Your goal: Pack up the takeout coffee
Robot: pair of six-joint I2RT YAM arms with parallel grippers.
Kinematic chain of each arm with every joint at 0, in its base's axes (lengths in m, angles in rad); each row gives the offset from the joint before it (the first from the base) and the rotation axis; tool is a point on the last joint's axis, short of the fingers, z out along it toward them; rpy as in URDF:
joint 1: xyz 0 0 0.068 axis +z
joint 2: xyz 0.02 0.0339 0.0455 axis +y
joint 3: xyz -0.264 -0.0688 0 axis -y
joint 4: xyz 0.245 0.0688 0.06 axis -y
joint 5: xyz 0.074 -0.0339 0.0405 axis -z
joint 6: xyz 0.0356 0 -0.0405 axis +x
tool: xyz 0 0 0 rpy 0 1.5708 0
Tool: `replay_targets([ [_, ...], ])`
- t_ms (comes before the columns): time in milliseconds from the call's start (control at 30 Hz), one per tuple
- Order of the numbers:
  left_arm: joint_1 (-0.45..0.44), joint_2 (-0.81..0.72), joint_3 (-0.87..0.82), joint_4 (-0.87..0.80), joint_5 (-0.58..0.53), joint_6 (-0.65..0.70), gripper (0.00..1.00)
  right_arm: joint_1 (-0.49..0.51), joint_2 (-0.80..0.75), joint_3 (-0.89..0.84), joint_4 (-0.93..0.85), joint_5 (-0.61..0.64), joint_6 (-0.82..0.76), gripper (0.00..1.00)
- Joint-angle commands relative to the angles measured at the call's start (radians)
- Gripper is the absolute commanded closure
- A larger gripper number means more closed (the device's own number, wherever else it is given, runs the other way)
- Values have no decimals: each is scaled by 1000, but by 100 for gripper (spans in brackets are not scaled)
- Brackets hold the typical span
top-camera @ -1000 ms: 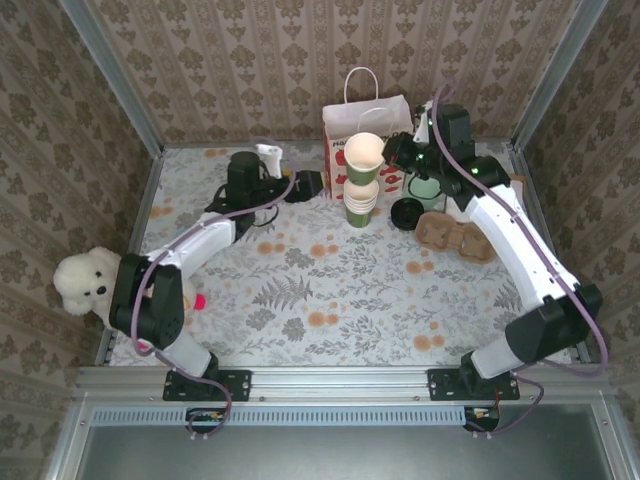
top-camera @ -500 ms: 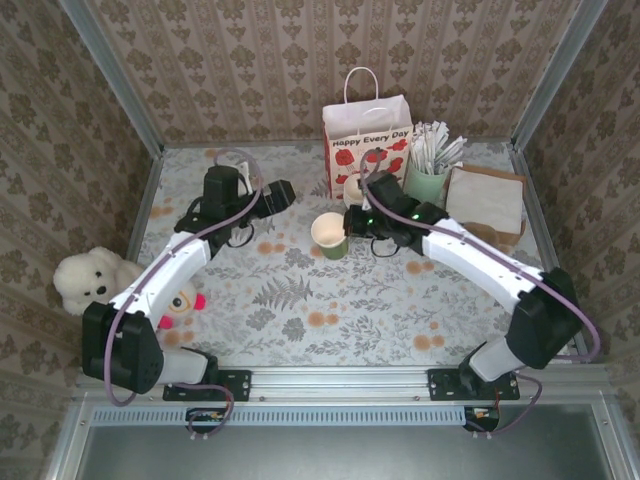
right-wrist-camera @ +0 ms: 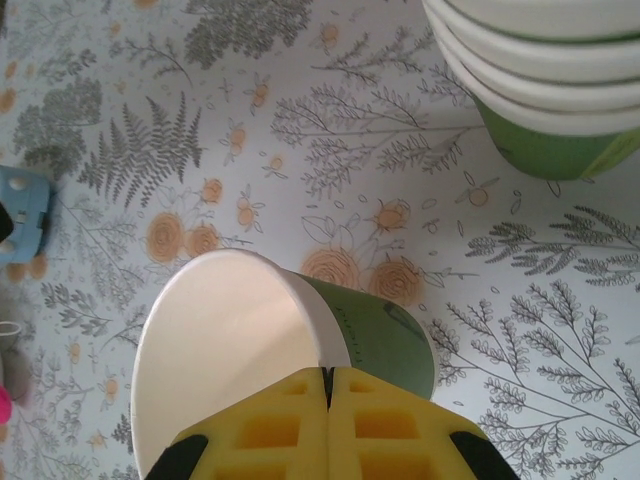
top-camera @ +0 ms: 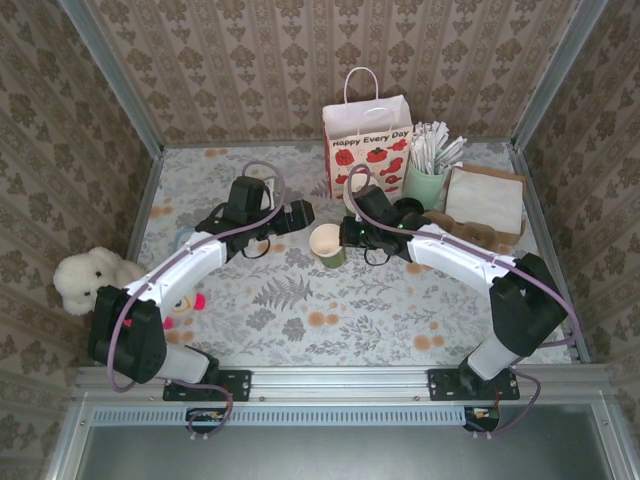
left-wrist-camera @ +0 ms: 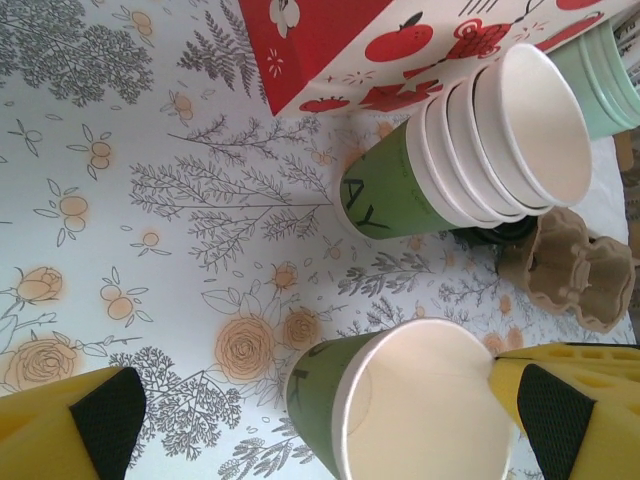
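The takeout coffee with its black lid is partly hidden. A single unlidded green paper cup [top-camera: 327, 243] [right-wrist-camera: 300, 340] [left-wrist-camera: 400, 410] stands on the flowered table just in front of the paper bag. My right gripper [top-camera: 347, 234] [right-wrist-camera: 328, 385] is shut on its near rim, with the yellow fingers pressed together over the cup wall. From the left, my left gripper [top-camera: 305, 216] [left-wrist-camera: 330, 425] is open, and this cup sits beyond its spread fingers. The right-hand fingertip [left-wrist-camera: 560, 410] is clear of the rim.
A stack of cream-rimmed green cups [left-wrist-camera: 480, 140] [right-wrist-camera: 540, 80] stands by the red-and-white paper bag [top-camera: 367, 140]. Right of them are a mint cup of wrapped sticks [top-camera: 427, 180], a cardboard cup carrier [top-camera: 470, 232] and brown napkins [top-camera: 485, 197]. A white teddy [top-camera: 85, 282] sits at the left edge.
My left gripper has moved toward the front, up to the single cup. My right gripper came forward from the back by the stack and now holds that cup in about the same spot.
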Motion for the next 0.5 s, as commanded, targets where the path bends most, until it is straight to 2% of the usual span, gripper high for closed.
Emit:
replay_targets([
  [0, -1, 7, 5, -12, 8, -11, 0, -1, 18, -31, 31, -6, 16, 100],
  [100, -2, 6, -1, -13, 10, -10, 0, -1, 16, -48, 38, -3, 23, 100],
  [133, -2, 7, -1, -14, 10, -12, 0, -1, 17, -49, 37, -3, 24, 97],
  [233, -3, 8, 3, -17, 15, -6, 0, -2, 4, -47, 26, -1, 29, 81],
  [367, -1, 7, 7, -22, 12, -3, 0, -52, -75, -52, -17, -18, 77, 54],
  [467, 2, 3, 7, -24, 0, -3, 0, -122, -168, -106, -39, -10, 179, 43],
])
